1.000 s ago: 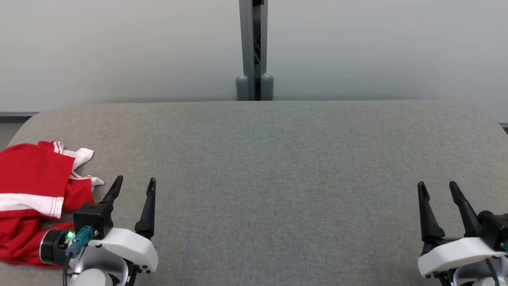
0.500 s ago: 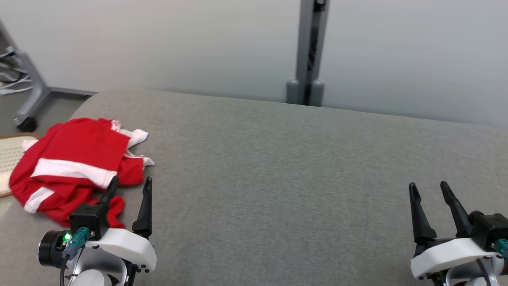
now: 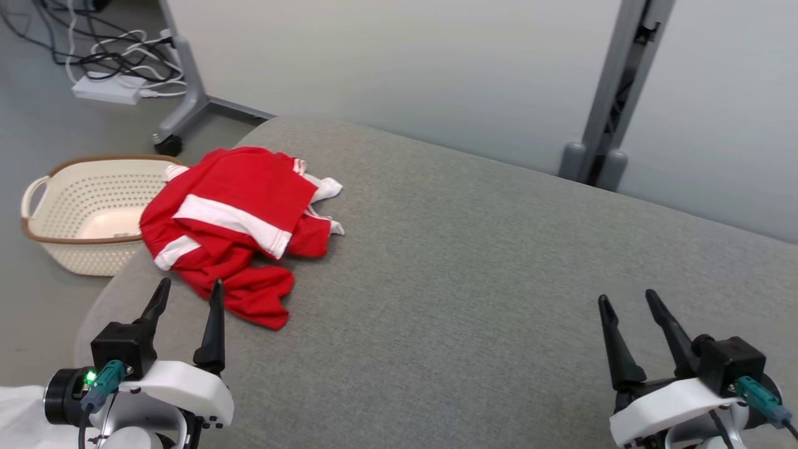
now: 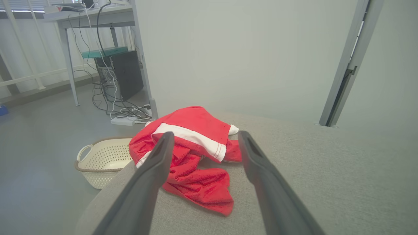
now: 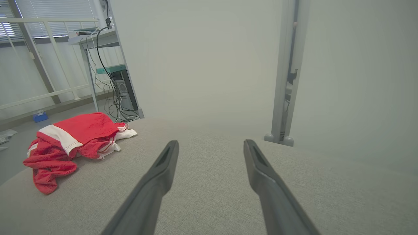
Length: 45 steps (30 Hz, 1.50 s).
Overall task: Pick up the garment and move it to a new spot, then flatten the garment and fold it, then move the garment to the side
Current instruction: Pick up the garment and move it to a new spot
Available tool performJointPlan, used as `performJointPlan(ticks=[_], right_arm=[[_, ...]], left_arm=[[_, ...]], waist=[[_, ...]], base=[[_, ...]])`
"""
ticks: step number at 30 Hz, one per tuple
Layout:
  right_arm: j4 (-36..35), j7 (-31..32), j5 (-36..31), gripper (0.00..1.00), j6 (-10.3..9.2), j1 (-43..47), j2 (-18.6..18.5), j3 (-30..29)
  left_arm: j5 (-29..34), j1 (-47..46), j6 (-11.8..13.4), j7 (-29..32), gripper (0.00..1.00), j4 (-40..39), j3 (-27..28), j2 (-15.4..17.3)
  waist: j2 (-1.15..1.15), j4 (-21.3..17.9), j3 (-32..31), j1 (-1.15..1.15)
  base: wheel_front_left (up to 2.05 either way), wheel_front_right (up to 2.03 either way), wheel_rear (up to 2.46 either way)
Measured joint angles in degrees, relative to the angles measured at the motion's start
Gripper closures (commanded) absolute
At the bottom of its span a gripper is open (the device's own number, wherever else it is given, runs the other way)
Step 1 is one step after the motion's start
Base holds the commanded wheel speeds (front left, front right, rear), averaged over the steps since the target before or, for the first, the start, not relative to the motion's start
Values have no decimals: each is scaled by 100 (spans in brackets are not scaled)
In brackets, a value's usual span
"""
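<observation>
The garment (image 3: 234, 218) lies crumpled in a red heap with white bands at the left end of the grey table (image 3: 474, 274); its number print is hidden. The heap also appears in the left wrist view (image 4: 192, 156) and the right wrist view (image 5: 72, 143). My left gripper (image 3: 189, 290) stands open just short of the heap's near edge, holding nothing. My right gripper (image 3: 628, 298) stands open at the lower right, far from the cloth, above bare table.
A cream perforated basket (image 3: 68, 206) sits on the floor beside the table's left end, part of its rim hidden behind the heap. Cables and a power strip (image 3: 106, 90) lie on the floor behind. A grey post (image 3: 614, 93) rises behind the table.
The head camera has turned left, bringing the basket, cables and the whole heap into view. Both grippers keep their open pose; the cloth lies as before.
</observation>
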Motion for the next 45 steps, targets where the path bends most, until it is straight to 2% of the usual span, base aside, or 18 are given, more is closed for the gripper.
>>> performJointPlan(ticks=[9, 34, 39, 45], right_arm=[[159, -107, 96, 0, 0, -74, 22, 185], [309, -243, 211, 0, 0, -153, 26, 123], [292, -243, 243, 0, 0, -180, 26, 189], [175, -174, 226, 0, 0, -274, 33, 253]], left_arm=[[-49, 65, 52, -21, 0, -66, 37, 47], [-112, -59, 109, 157, 0, -186, -25, 187], [-153, -450, 137, 266, 0, -260, 118, 356], [-246, -1329, 141, 627, 0, -202, 315, 615]], waist=[[0, 346, -28, 0], [0, 394, -24, 0], [0, 337, 17, 0], [0, 71, 139, 0]], base=[[0, 0, 0], [0, 0, 0], [0, 0, 0], [0, 0, 0]])
